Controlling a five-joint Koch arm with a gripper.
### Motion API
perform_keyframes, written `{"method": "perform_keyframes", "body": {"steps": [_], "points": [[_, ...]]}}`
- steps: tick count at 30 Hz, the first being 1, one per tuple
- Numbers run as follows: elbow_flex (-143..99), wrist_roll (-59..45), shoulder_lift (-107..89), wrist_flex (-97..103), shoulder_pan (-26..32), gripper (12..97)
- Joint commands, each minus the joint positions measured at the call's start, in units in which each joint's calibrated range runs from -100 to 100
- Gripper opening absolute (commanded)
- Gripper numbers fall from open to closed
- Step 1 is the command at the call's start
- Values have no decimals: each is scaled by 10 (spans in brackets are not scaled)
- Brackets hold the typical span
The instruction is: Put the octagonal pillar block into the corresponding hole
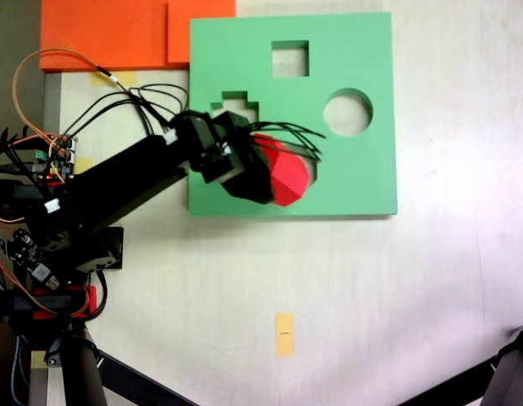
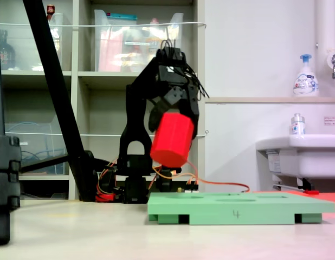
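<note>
Claw [image 2: 173, 130] closed around the red block [image 2: 172, 140]: we see the block held tilted in the air, clear above the green board [image 2: 238, 208], in the side-on fixed view. From above, the block [image 1: 289, 175] sits just past the claw's tip, over the lower middle of the board [image 1: 363, 190]. We think the eight-sided hole lies beneath it, but block and claw cover that spot, so we cannot be sure.

Beyond the claw, further onto the board, are a square hole [image 1: 290, 59] and a round hole [image 1: 347, 112]; a stepped cutout [image 1: 236, 105] shows beside the wrist, partly hidden by the wrist itself. Orange foam sheets [image 1: 109, 34] lie behind the arm's side of the board, and a yellow tape mark [image 1: 284, 334] sits well apart on the table [image 1: 448, 296].

The side view adds shelves [image 2: 102, 76], a sink [image 2: 300, 154] and a soap bottle [image 2: 304, 76] behind the claw.
</note>
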Motion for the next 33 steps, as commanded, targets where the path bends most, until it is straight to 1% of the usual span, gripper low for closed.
{"method": "perform_keyframes", "body": {"steps": [1, 19, 33], "points": [[41, 6, 1, 34, 4, 387], [41, 11, 96, 145, 8, 387], [41, 46, 120, 162, 22, 388]]}}
